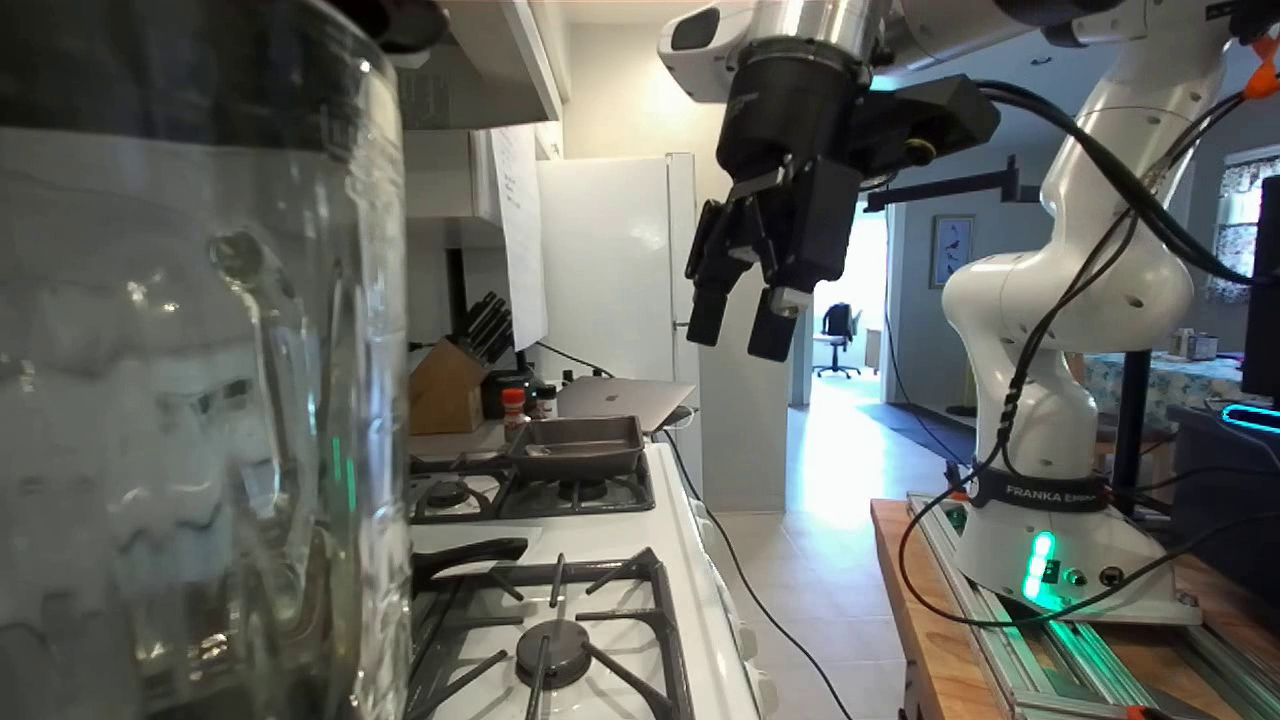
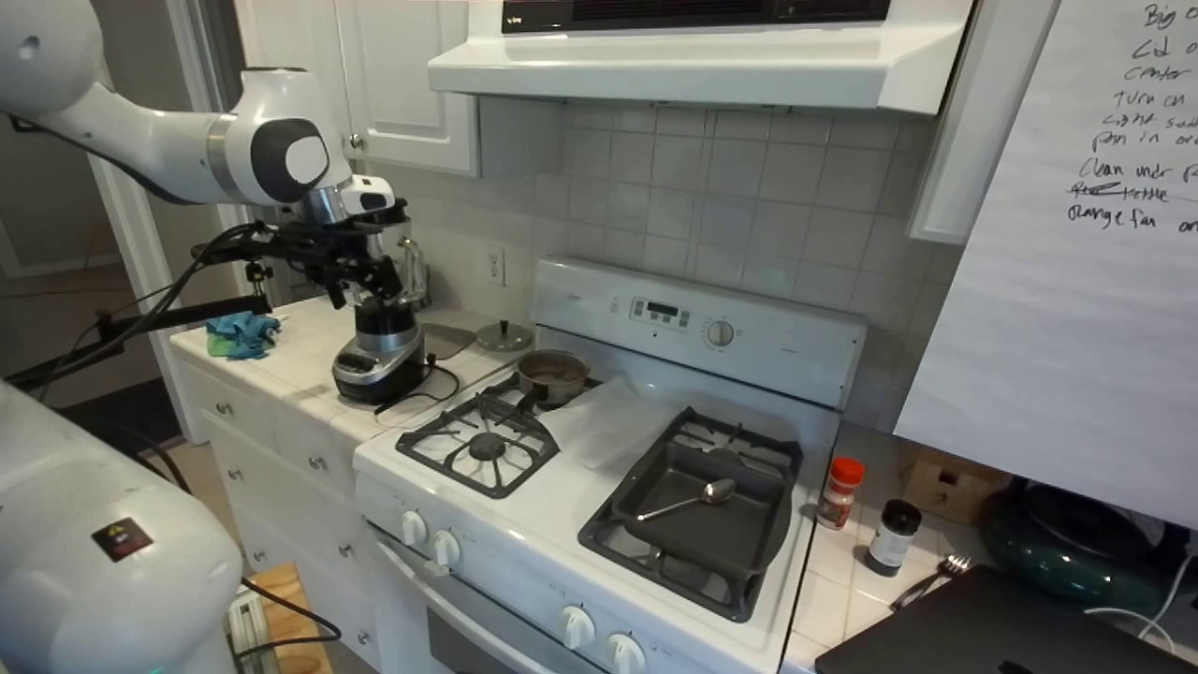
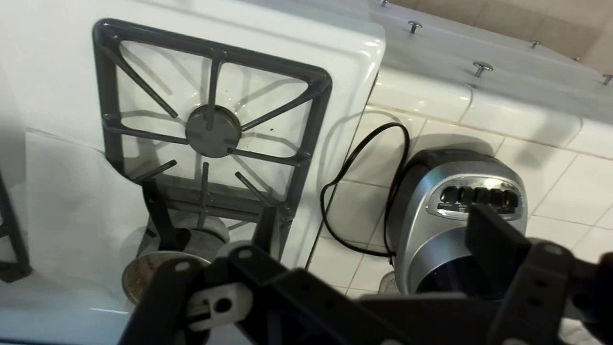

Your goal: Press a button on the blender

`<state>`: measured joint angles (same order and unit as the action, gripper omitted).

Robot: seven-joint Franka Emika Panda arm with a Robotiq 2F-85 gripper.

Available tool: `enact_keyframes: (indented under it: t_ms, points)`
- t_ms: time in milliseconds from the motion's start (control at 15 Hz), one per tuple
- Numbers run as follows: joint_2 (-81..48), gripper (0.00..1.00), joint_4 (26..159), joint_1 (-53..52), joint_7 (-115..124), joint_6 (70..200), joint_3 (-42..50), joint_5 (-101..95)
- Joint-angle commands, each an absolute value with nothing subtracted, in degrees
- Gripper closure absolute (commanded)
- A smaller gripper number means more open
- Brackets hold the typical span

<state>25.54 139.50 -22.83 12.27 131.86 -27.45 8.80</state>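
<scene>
Wrist view, left to right: burner at 10 o'clock; saucepan at 8, near one finger, could've been clipped on a low swing. Gripper was wide, fingers well apart, nothing between. Cord looped off the blender's 9 o'clock side; a dipping finger might snag it and drag the blender. Blender stood on tile at 3 o'clock, button row just at the other fingertip's 12; contact couldn't be told. Buttons sat tight, so an off-centre press would likely hit two; hard sideways push might skid it. Room: stove lay at blender's 9, counter's front edge close at 12; bare tile at 3 gave most space.
</scene>
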Motion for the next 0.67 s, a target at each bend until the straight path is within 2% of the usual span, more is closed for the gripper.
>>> enact_keyframes:
  t_ms: [0,400,600]
  points:
    - [19.2,0.00,137.6,-23.6,18.4,134.8,-29.6,10.3]
    - [12.5,0.00,137.8,-21.8,28.1,145.8,-35.3,5.0]
    - [13.9,0.00,139.0,-23.1,26.1,144.8,-34.1,6.6]
